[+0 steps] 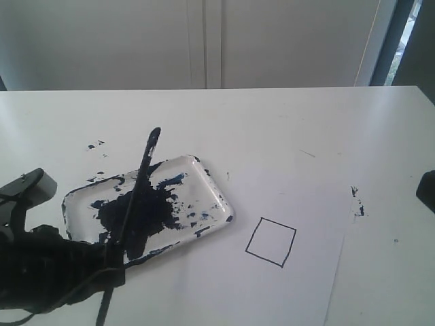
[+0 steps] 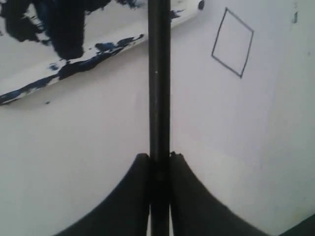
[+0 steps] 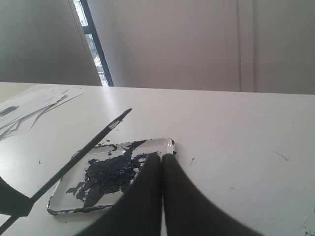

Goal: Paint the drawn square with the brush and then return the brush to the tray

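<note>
The brush [image 1: 139, 183] is a long black stick that rises at a slant over the tray, its dark tip up in the air past the tray's far side. My left gripper [image 1: 112, 258] is shut on the handle near the tray's front edge; the left wrist view shows the brush [image 2: 159, 73] clamped between the jaws of my left gripper [image 2: 159, 158]. The white tray [image 1: 212, 187], smeared with dark navy paint, lies left of centre. The drawn square [image 1: 270, 242] sits unpainted to its right. My right gripper [image 3: 161, 156] is shut and empty, looking across at the tray [image 3: 165, 143] and the brush [image 3: 78, 152].
The square [image 2: 232, 42] is drawn on a white paper sheet [image 1: 319, 204] lying on the white table. Paint specks [image 1: 95, 145] mark the table beyond the tray, and more paint specks [image 1: 357, 202] lie right of the sheet. Loose papers [image 3: 29, 105] show in the right wrist view.
</note>
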Controlling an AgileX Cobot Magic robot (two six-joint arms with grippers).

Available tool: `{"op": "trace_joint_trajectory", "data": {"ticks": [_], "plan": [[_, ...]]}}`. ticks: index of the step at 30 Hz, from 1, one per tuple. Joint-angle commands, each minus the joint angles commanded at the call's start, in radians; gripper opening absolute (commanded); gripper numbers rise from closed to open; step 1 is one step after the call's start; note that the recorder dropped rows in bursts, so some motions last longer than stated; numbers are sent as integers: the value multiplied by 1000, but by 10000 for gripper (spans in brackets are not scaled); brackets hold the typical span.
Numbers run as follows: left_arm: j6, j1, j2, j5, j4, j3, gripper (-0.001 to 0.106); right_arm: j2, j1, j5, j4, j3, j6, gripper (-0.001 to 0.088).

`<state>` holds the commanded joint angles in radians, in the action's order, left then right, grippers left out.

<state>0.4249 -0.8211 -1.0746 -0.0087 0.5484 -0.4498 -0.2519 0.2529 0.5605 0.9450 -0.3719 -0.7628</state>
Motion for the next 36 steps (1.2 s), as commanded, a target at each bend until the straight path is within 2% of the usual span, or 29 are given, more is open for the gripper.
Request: {"op": "trace_joint_trajectory", "data": {"ticks": [6, 10, 13, 14, 17, 23, 29, 32, 36], "plan": [[55, -60, -64, -122, 21, 0, 0, 0, 0, 6, 0, 0, 0, 0], [55, -97, -122, -204, 93, 0, 0, 0, 0, 8, 0, 0, 0, 0], [51, -139, -162, -302, 195, 0, 0, 0, 0, 8, 0, 0, 0, 0], [51, -173, -186, -364, 246, 0, 0, 0, 0, 8, 0, 0, 0, 0], [47, -252, -241, -449, 331, 0, 0, 0, 0, 8, 0, 0, 0, 0], [50, -459, -346, -679, 562, 0, 0, 0, 0, 8, 0, 0, 0, 0], [210, -547, -408, -699, 577, 0, 0, 0, 0, 8, 0, 0, 0, 0], [305, -559, -423, -671, 497, -5, 0, 0, 0, 4, 0, 0, 0, 0], [354, -559, -446, -638, 471, -33, 0, 0, 0, 4, 0, 0, 0, 0]]}}
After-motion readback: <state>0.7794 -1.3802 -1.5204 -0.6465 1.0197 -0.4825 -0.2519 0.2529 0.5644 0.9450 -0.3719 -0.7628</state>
